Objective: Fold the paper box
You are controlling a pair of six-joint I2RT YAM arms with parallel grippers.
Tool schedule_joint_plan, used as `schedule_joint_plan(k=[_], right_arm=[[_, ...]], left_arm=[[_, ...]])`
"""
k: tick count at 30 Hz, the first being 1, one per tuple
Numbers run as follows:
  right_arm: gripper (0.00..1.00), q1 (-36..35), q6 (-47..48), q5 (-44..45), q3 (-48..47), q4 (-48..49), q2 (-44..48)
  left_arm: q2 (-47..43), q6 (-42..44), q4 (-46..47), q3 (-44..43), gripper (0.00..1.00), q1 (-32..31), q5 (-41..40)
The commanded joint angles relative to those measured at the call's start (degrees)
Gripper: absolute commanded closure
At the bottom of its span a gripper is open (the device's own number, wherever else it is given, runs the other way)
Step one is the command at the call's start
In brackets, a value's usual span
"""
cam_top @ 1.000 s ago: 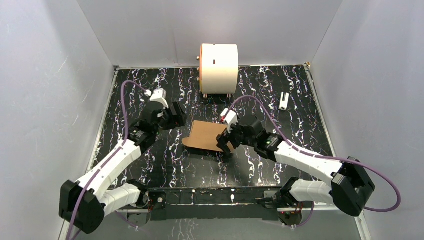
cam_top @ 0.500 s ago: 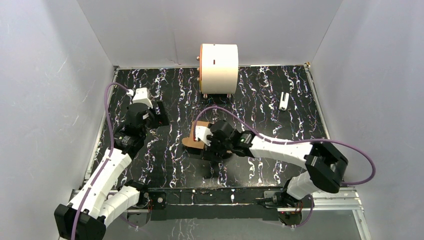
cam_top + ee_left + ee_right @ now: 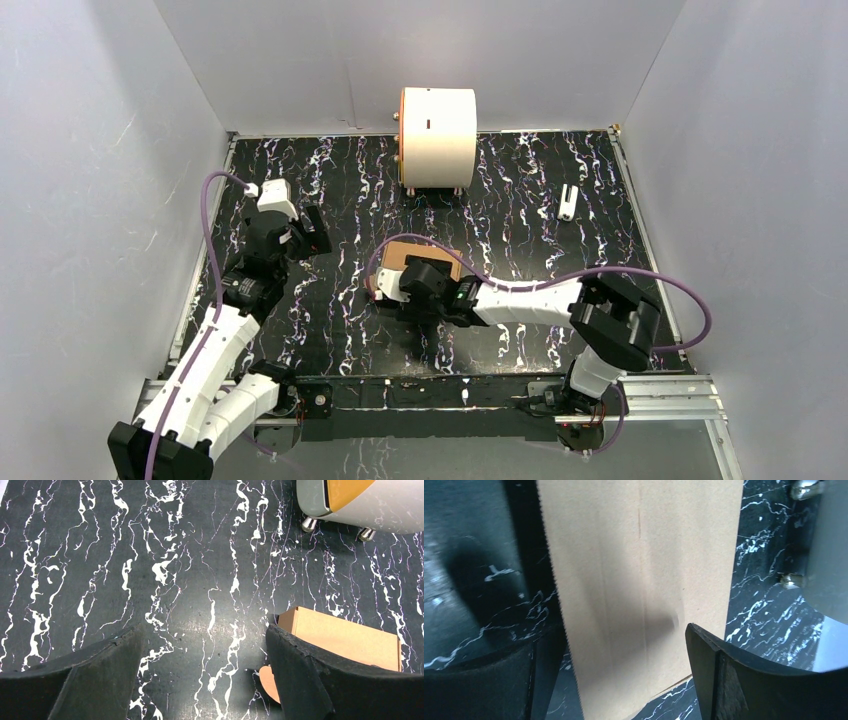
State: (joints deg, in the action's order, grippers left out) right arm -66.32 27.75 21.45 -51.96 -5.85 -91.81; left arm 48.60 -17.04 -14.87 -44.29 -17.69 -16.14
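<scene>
The paper box (image 3: 432, 255) lies near the middle of the tabletop (image 3: 520, 210), in front of the white cylinder (image 3: 437, 135) and apart from it. From above, its long axis runs roughly left to right, slightly skewed. The right gripper (image 3: 408, 290) is much the nearer of the two: it sits over the box's near-left part and hides that part from the overhead camera. In the right wrist view the right gripper (image 3: 614, 680) has its jaws spread wide, and the brown cardboard (image 3: 639, 580) runs lengthwise away from the camera between the two fingers. The right-hand finger (image 3: 749, 680) overlaps the sheet's near corner. It holds nothing, and whether a finger touches the cardboard cannot be told.

To get there the right arm reaches well across toward the left from its base. Its elbow is bent out on the right side and its forearm lies low and nearly level over the tabletop.

The left gripper (image 3: 310, 232) stands off to the box's left, well apart from it. Its own view shows the left gripper (image 3: 204, 645) wide open and empty over bare tabletop. There the box (image 3: 345, 640) lies beyond the right-hand finger (image 3: 300, 675), with a rounded tab (image 3: 270, 682) poking out toward it. The left arm rises from its base and leans toward the far left.

The next fold probably falls to the right gripper, since the box already lies under it
</scene>
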Motion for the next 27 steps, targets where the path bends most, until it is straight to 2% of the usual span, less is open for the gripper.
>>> schedule_joint_plan(k=[1,8,11,14,19,23,27], right_arm=[[0.04,-0.62,3.01,8.31,0.88,8.61,-2.23],[0.1,-0.89,5.26,11.04,2.54,12.66,-5.8],[0.19,-0.91,5.93,12.18,2.66,13.56,-6.52],[0.38,-0.91,6.37,11.94,2.41,13.73,-6.18],[0.48,-0.91,7.32,10.34,2.03,13.09,-3.57],[0.62,-0.75,7.84,9.08,1.2,11.42,-1.14],[0.68,0.38,7.08,5.51,-0.72,7.05,1.43]], left_arm=[[-1.92,0.32,1.05,0.92,0.12,0.77,-1.69],[-1.85,0.25,1.39,1.16,0.12,1.17,-0.92],[-1.84,0.33,1.42,1.22,0.12,1.26,-0.91],[-1.84,0.66,1.56,1.3,0.12,1.35,-0.29],[-2.01,1.32,2.17,1.23,0.12,1.35,1.39],[-2.32,1.32,2.74,1.09,0.12,1.35,3.04],[-2.35,0.24,1.79,0.07,0.12,1.41,6.45]])
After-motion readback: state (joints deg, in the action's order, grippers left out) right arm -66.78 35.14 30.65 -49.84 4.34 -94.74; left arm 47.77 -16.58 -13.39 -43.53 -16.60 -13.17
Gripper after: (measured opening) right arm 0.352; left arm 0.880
